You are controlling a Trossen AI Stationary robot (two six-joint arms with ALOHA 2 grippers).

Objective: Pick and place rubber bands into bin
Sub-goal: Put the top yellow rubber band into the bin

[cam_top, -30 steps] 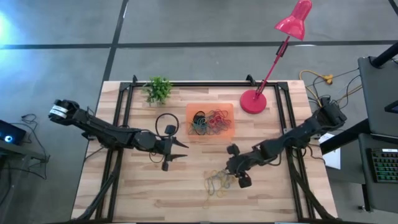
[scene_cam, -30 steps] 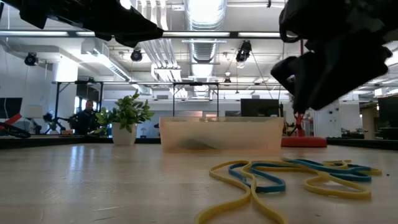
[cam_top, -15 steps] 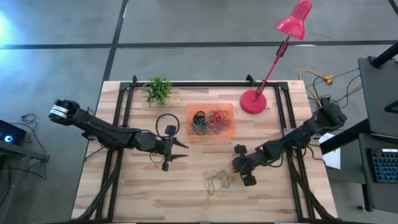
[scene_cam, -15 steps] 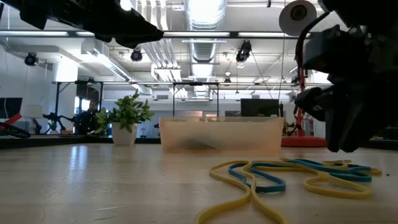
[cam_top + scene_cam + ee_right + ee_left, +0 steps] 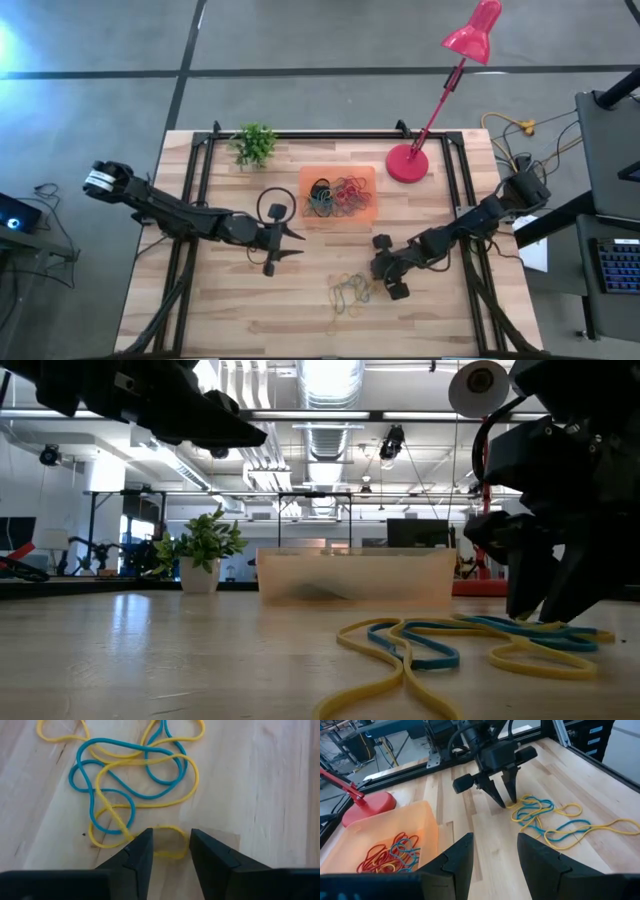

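While the right gripper [image 5: 167, 852] hung parted and empty, a yellow loop of the rubber bands [image 5: 137, 775] lay crosswise between its jaws; left gripper [image 5: 492, 857] released, farther.

right gripper [image 5: 170, 851] lowered, jaws parted, left gripper [image 5: 290, 243] still high

A robotics lab. Bare ceiling ducts [image 5: 330, 400] and strip lights hang above. Monitors [image 5: 420, 532] and equipment racks [image 5: 110, 520] stand behind the table [image 5: 150, 650].

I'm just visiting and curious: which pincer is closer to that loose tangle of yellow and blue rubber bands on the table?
The right pincer: open, right at the tangle of rubber bands. The left pincer waits beside the orange bin.
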